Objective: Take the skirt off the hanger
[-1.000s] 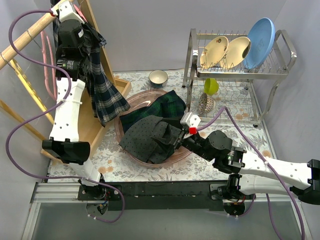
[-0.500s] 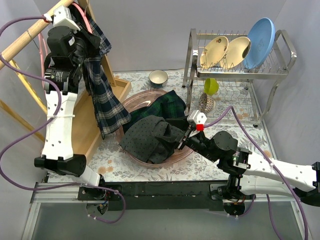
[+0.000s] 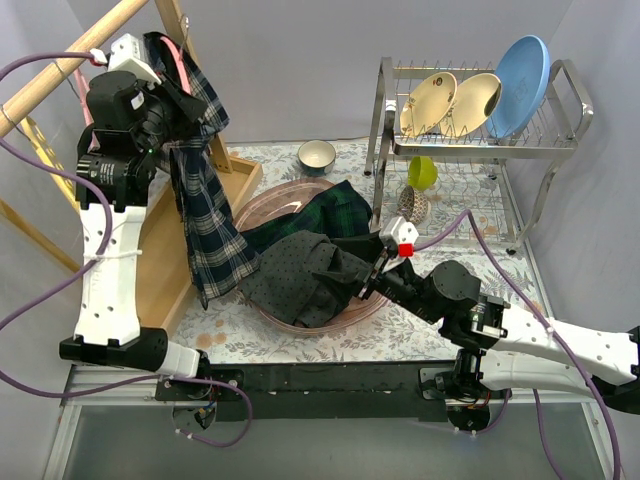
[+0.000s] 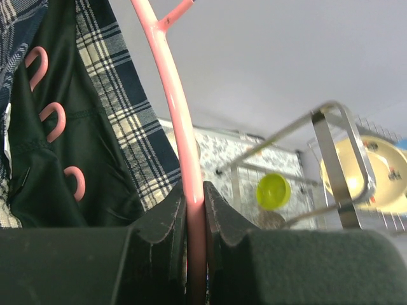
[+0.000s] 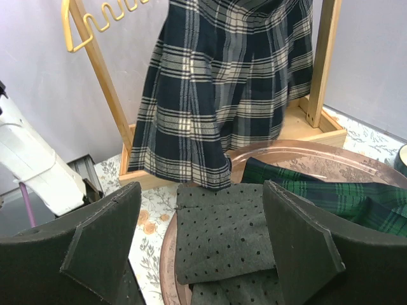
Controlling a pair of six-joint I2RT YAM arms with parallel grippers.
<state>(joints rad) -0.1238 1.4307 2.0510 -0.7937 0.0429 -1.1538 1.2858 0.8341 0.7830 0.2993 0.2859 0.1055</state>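
Note:
A navy and white plaid skirt (image 3: 205,215) hangs from a pink hanger (image 3: 180,55) at the upper left; it also shows in the right wrist view (image 5: 222,89) and the left wrist view (image 4: 121,127). My left gripper (image 3: 165,100) is shut on the pink hanger's rod (image 4: 191,190) and holds it up beside the wooden rack. My right gripper (image 3: 372,277) is open and empty, high above the grey dotted cloth (image 5: 222,241), facing the skirt's hem.
A copper tray (image 3: 275,205) holds a grey dotted garment (image 3: 300,275) and a green tartan one (image 3: 330,215). A wooden clothes rack (image 3: 60,60) stands at the left with a yellow hanger (image 5: 89,32). A dish rack (image 3: 480,130) with plates, a green cup (image 3: 422,172) and a bowl (image 3: 317,156) stand at the back.
My left gripper has carried the hanger and skirt toward the front of the table, away from the rack, so the skirt hangs lower over the tray's edge. My right gripper has shifted slightly right.

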